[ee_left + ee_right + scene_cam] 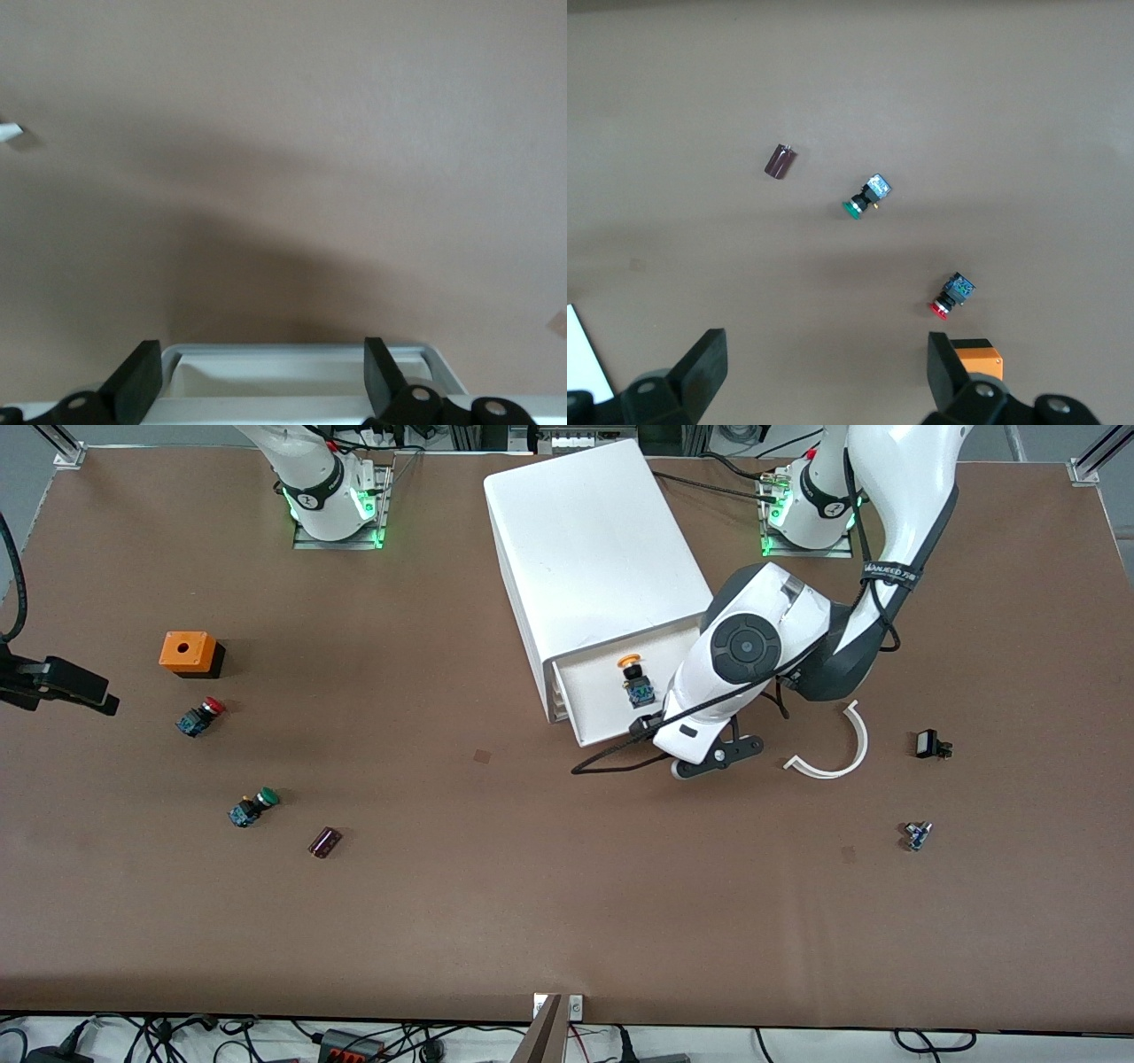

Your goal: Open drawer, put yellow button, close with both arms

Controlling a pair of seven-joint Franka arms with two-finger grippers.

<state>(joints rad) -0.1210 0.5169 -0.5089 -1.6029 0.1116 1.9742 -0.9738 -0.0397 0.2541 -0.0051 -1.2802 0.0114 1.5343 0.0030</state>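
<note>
The top drawer (592, 701) of the white cabinet (594, 540) is pulled open. The yellow button (634, 680) stands inside it, cap toward the cabinet. My left gripper (657, 728) hangs over the drawer's front lip, mostly hidden under its own wrist. In the left wrist view the left gripper (259, 347) is open and empty, with the drawer's front rim (301, 354) between its fingers. My right gripper (84, 691) is over the table at the right arm's end. In the right wrist view it (826, 341) is open and empty.
An orange box (188, 653), a red-capped switch (201, 716), a green-capped switch (252, 807) and a dark cylinder (325, 841) lie toward the right arm's end. A white curved strip (837, 757), a black part (928, 744) and a small blue part (917, 835) lie toward the left arm's end.
</note>
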